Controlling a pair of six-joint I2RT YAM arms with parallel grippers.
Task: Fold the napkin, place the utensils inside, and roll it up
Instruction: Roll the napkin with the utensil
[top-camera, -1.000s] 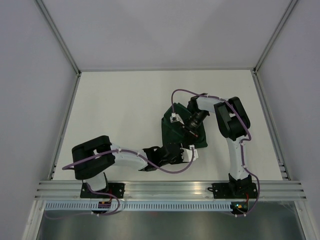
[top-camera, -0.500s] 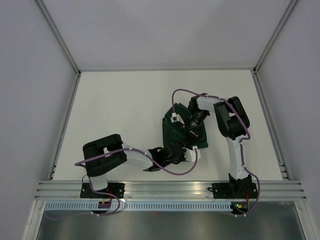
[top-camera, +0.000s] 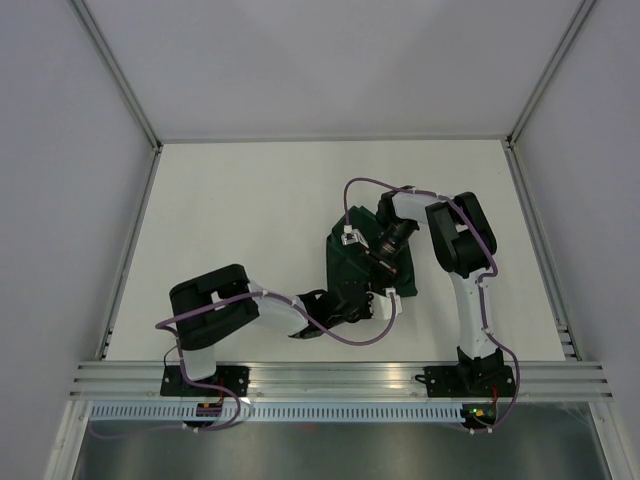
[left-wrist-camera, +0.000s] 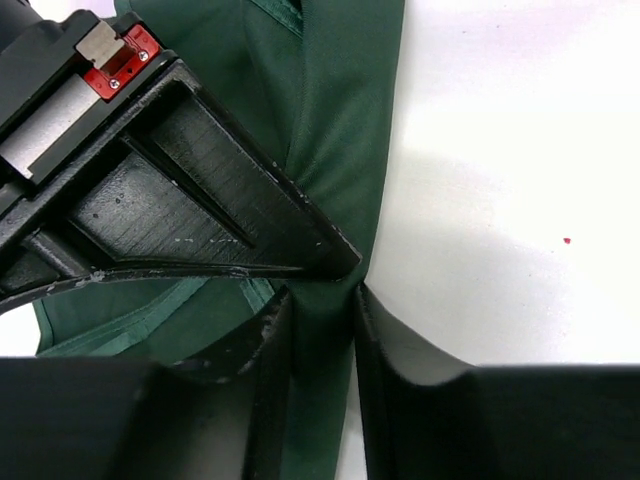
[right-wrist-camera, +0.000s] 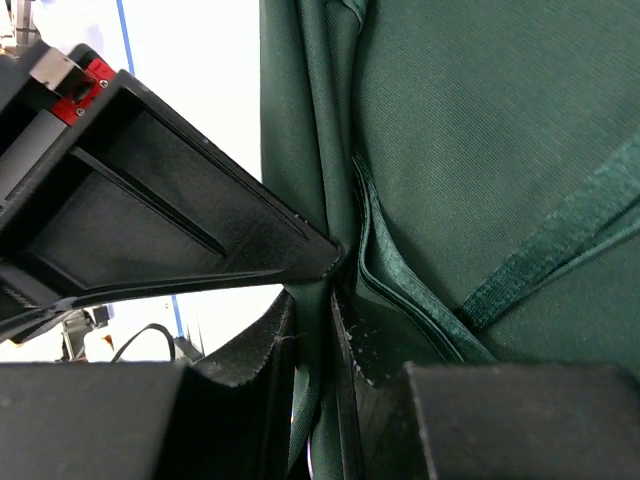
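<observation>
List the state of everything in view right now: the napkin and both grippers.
napkin: folded over in loose layers on the table, not rolled, pinched by both grippers.
left gripper: shut on a strip of the napkin's edge.
right gripper: shut on a fold of the napkin.

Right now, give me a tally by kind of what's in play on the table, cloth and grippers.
napkin: 1, dark green
grippers: 2, the left gripper and the right gripper, each pinching a fold of the napkin
total: 3
</observation>
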